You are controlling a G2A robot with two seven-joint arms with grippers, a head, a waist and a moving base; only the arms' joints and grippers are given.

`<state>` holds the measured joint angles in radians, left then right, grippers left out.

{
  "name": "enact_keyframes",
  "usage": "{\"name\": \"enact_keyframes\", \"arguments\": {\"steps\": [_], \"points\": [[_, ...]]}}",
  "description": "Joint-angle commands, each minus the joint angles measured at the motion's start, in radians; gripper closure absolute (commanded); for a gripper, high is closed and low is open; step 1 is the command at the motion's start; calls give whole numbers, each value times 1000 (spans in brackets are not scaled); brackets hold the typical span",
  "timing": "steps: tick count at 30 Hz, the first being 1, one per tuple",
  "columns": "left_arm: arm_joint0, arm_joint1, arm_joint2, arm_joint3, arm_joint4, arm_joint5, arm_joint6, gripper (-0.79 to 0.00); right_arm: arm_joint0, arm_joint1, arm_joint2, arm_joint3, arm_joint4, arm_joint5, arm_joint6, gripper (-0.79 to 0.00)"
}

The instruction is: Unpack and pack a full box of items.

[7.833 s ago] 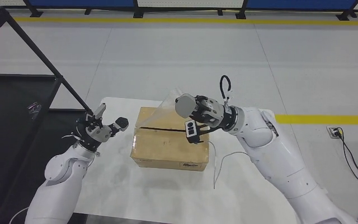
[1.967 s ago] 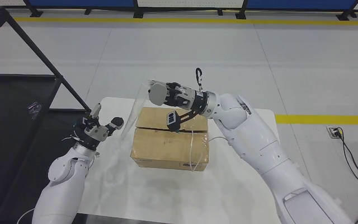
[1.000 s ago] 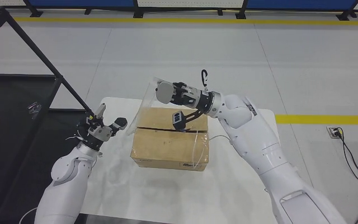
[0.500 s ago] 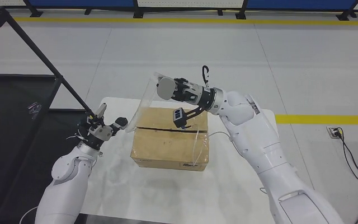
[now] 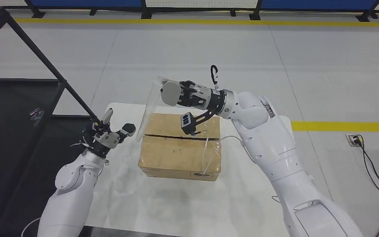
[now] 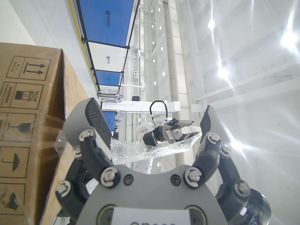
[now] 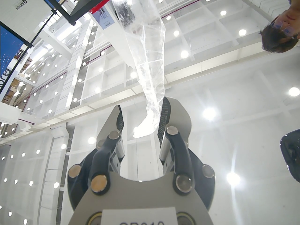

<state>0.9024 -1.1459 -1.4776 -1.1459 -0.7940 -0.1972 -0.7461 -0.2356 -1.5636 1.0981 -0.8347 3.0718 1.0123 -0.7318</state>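
A taped brown cardboard box (image 5: 180,148) sits on the white table (image 5: 118,195). My right gripper (image 5: 163,90) hangs above the box's far left corner, part open around a clear plastic film (image 5: 148,114) that slopes down to the box's left edge. In the right wrist view the film (image 7: 140,47) runs up from between the fingers of the right gripper (image 7: 143,115). My left gripper (image 5: 116,128) stands open left of the box, nothing between its fingers (image 6: 98,118). The left wrist view has the box's printed side (image 6: 28,118) close by and the film (image 6: 168,148) beyond it.
A thin white cord (image 5: 204,157) lies over the box's right part and trails onto the table. A small black camera is mounted under the right wrist. A black frame post (image 5: 47,65) slants past the table's left side, with a dark floor mat (image 5: 23,118) behind it.
Since the earliest frame the right gripper has carried the film from over the box's far side up and leftward. In the last second it shifted only slightly. The left arm stayed almost still.
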Motion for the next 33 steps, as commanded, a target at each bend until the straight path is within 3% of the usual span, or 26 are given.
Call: {"name": "enact_keyframes", "arguments": {"steps": [1, 14, 33], "points": [[-2, 0, 0, 2, 1, 2, -2, -785, 3, -2, -2, -7, 0, 0, -9, -369], [-4, -3, 23, 17, 14, 25, -52, -785, 59, -5, -44, 35, 0, 0, -64, -366], [-7, -12, 55, 12, 29, 11, -67, -785, 84, 28, -69, 78, -92, 0, 45, -351]]}}
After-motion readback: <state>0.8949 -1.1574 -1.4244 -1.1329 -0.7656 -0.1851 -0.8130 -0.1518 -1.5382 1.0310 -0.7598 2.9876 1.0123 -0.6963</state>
